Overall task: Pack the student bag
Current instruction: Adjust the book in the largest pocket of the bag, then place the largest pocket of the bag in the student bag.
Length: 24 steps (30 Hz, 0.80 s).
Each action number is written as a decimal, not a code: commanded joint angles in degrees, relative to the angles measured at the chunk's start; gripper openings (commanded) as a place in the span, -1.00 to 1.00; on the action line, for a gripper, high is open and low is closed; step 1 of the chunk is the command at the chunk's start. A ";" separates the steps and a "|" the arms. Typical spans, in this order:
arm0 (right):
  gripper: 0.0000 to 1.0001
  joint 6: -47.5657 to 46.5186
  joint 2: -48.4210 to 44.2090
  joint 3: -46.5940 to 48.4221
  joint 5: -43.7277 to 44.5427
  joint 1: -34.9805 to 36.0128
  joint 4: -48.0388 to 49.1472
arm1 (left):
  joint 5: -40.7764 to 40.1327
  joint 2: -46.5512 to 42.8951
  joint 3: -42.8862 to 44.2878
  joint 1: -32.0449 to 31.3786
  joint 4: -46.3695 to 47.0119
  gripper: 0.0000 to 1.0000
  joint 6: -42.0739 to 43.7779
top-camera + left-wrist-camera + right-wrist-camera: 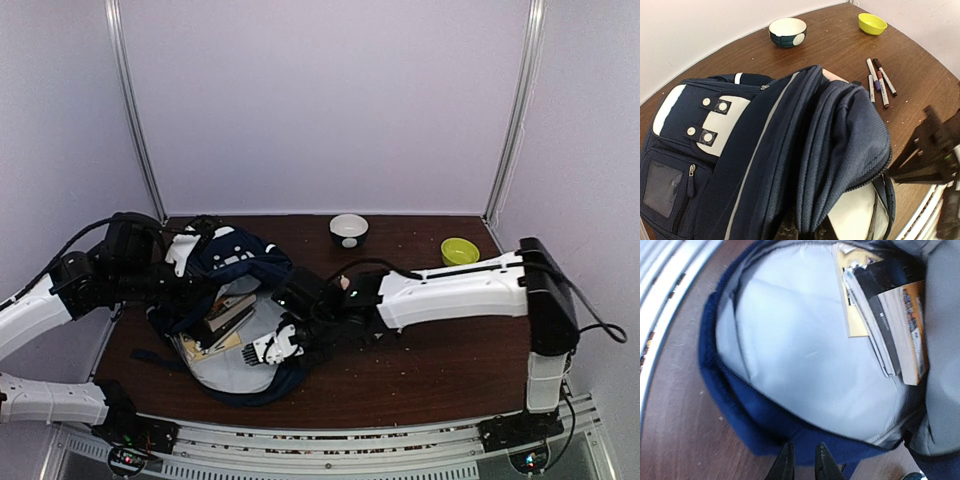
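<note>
Dark wooden table [450,350], pale walls behind. On its left-centre lies the student bag [235,262], mouth gaping toward the near edge, with books [890,325] stacked against its light lining. The left gripper [183,252] is clamped on the bag's upper fabric. The right gripper [802,462] hovers at the bag's near rim, jaws narrowly parted and empty. Beyond the bag sit a white-and-dark bowl [348,229], a yellow bowl [459,250] and markers [879,82]; from overhead the right arm hides the markers.

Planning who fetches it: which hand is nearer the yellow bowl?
Right. The right hand is at the student bag's near rim, mid-table, left of the yellow bowl; the left hand is at the bag's top, farther left.
</note>
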 commanded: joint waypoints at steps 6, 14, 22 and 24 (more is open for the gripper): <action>-0.66 11.54 -13.91 -11.35 -12.72 -11.98 -2.02 | 4.21 3.00 -1.26 0.46 4.71 -1.00 -4.18; -0.39 28.68 -7.81 -5.38 -19.21 -23.54 1.41 | 8.54 2.58 -1.31 0.45 -8.59 -1.00 -13.96; -0.30 44.08 3.90 4.96 -24.42 -25.05 0.80 | -3.25 3.44 -0.18 2.59 -35.33 -1.00 -28.30; -0.29 45.18 4.94 5.91 -24.64 -25.32 1.57 | -2.85 2.84 -0.21 2.91 -36.29 -1.00 -29.64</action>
